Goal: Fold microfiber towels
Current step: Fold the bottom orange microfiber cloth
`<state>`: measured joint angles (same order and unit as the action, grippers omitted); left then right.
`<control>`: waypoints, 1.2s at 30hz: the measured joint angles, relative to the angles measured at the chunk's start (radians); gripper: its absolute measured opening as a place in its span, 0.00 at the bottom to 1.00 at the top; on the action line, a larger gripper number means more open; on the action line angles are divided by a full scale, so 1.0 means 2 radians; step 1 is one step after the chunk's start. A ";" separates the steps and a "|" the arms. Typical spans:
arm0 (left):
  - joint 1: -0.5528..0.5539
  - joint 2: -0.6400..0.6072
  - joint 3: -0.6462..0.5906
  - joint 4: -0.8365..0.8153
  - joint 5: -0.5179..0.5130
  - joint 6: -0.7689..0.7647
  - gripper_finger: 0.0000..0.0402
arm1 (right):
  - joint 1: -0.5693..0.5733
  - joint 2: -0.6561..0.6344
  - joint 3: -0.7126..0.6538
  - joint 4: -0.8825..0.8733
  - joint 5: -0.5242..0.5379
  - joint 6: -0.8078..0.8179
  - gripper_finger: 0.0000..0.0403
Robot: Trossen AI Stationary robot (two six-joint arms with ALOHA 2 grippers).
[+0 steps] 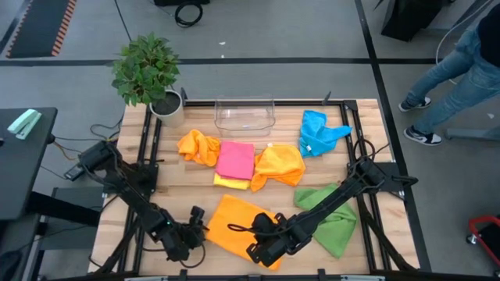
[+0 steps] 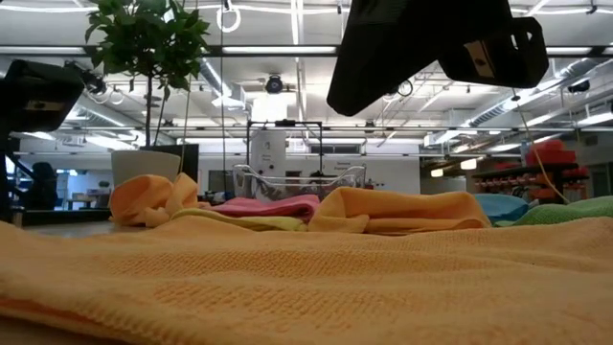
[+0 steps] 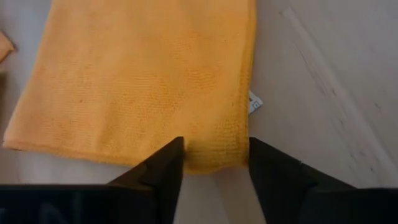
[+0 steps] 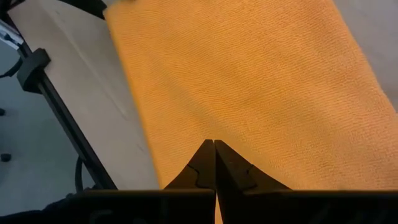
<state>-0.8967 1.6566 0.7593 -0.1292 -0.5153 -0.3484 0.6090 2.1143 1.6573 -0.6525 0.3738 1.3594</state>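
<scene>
An orange towel lies spread flat near the table's front edge. My left gripper stands open at its near-left corner, which lies flat between the two fingers; I cannot tell whether they touch it. My right gripper is shut and empty above the same towel at its near-right part. Farther back lie a crumpled orange towel, a pink towel resting on a yellow one, another orange towel, a blue one and a green one. My right gripper holds nothing between its two shut fingers above the orange towel, not far from one side edge. The fingers slant down from the table's right side. Beyond them the towel lies flat on the table.
A clear plastic bin stands at the table's far edge, a potted plant at the far left corner. A person's legs show on the floor beyond the far right. The green towel lies under my right arm.
</scene>
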 joint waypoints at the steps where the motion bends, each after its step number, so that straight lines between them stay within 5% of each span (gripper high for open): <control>1: 0.000 -0.002 0.000 0.000 -0.001 -0.001 0.38 | 0.000 0.000 0.000 -0.001 0.000 0.000 0.01; 11: -0.002 -0.009 0.050 -0.122 -0.007 0.008 0.03 | -0.003 0.000 0.000 -0.008 0.000 0.000 0.01; 26: 0.022 -0.011 0.050 -0.057 0.003 0.037 0.03 | -0.003 0.000 0.000 -0.013 -0.006 -0.001 0.01; 36: 0.056 0.021 0.051 -0.046 0.149 -0.002 0.03 | 0.008 -0.001 0.000 -0.015 -0.014 0.001 0.01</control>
<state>-0.7853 1.6977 0.8608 -0.2207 -0.2180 -0.3531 0.6254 2.1132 1.6577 -0.6817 0.3462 1.3617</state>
